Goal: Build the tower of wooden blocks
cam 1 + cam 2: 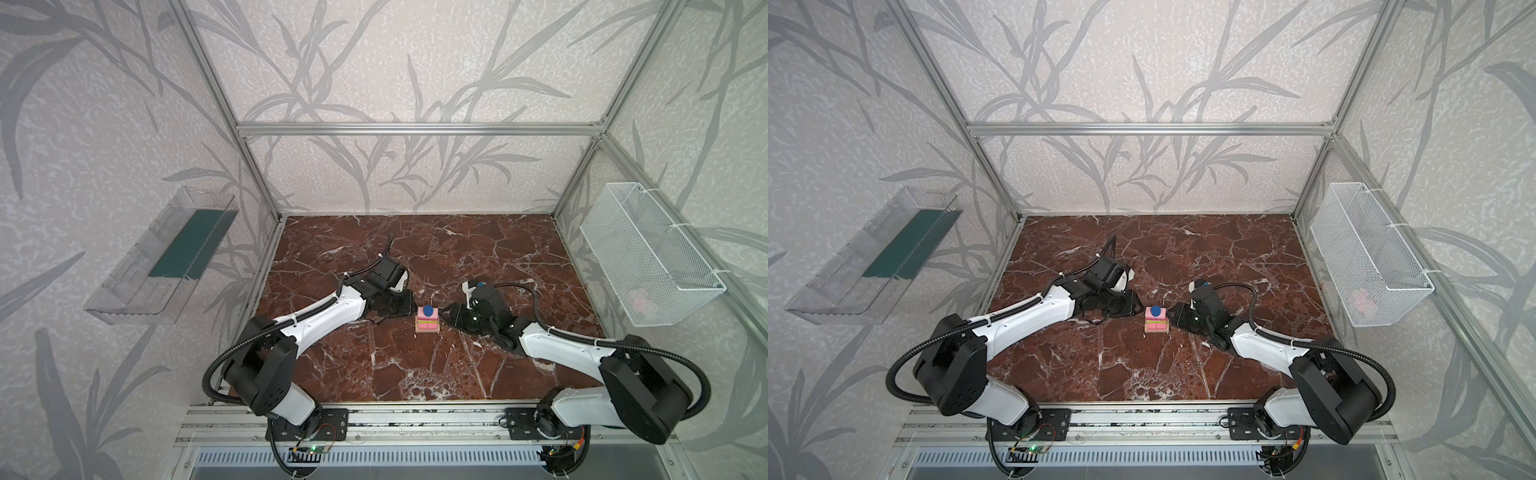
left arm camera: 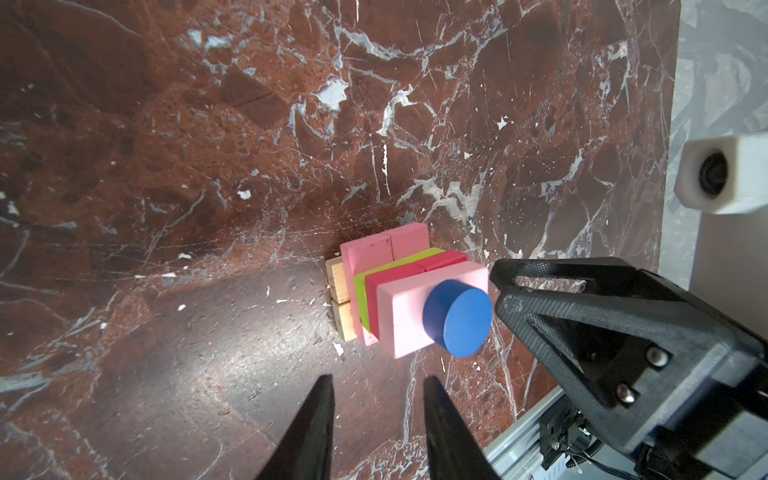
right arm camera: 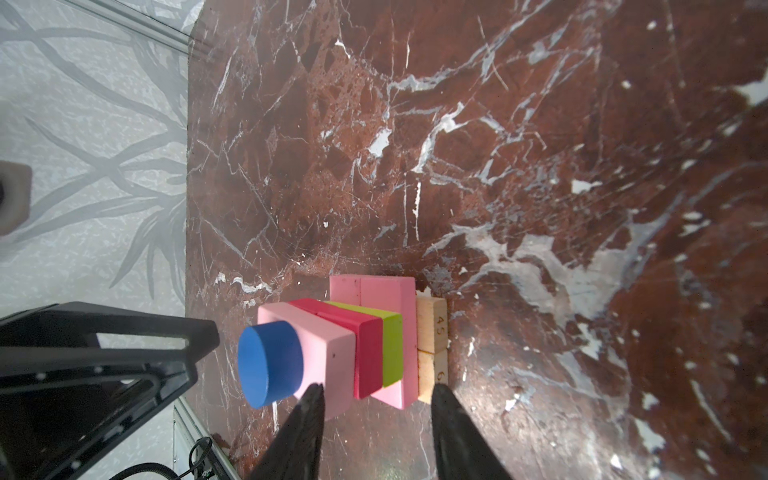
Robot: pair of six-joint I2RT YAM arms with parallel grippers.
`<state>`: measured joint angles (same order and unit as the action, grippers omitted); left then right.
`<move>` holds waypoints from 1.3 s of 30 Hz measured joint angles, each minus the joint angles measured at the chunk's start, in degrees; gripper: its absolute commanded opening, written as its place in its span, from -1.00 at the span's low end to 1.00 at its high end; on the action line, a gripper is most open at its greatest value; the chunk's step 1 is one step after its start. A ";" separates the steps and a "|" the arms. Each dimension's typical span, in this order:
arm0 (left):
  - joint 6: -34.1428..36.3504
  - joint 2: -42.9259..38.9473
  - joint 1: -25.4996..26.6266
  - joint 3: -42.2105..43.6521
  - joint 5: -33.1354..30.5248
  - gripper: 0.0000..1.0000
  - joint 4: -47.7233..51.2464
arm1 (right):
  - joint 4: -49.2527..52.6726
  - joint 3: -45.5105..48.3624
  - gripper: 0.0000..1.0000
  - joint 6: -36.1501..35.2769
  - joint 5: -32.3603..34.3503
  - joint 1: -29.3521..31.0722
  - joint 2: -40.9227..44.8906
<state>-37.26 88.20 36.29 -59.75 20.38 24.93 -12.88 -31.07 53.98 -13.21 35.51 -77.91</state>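
The tower (image 1: 428,320) looks finished, blue disc (image 2: 457,322) topmost. Left fingers (image 2: 313,428) and right fingers (image 3: 453,436) stand part-open, empty; back both away straight and slowly, without brushing it.

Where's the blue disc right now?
In both top views the blue disc sits on the top pink bar of the tower, near the middle of the marble table.

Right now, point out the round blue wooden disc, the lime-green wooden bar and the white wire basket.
Blue disc (image 2: 467,323): left wrist view, flat face.
Lime-green bar (image 3: 392,349): right wrist view, side face.
Wire basket (image 1: 665,257): a top view, mesh wall.
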 measured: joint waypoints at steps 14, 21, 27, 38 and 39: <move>-1.36 1.90 0.00 0.11 1.03 -0.36 -2.49 | -4.17 0.00 -0.25 1.01 -0.92 -0.33 -1.86; -1.40 1.92 0.00 0.22 1.49 -0.36 -2.73 | -6.51 0.00 -0.25 1.90 -1.68 -0.35 -3.74; -1.44 2.12 0.00 0.22 1.86 -0.36 -2.80 | -7.52 0.00 -0.32 2.21 -1.90 -0.37 -3.82; -1.55 3.06 0.00 0.24 2.32 -0.36 -3.17 | -8.90 0.02 -0.41 3.15 -2.58 -0.37 -4.87; -1.55 3.10 0.00 0.24 2.34 -0.36 -3.19 | -9.14 0.07 -0.42 3.26 -2.73 -0.37 -5.09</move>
<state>-38.81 91.31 36.29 -59.51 22.72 21.74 -22.02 -31.00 57.23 -15.94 35.14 -83.00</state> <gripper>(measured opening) 0.320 0.294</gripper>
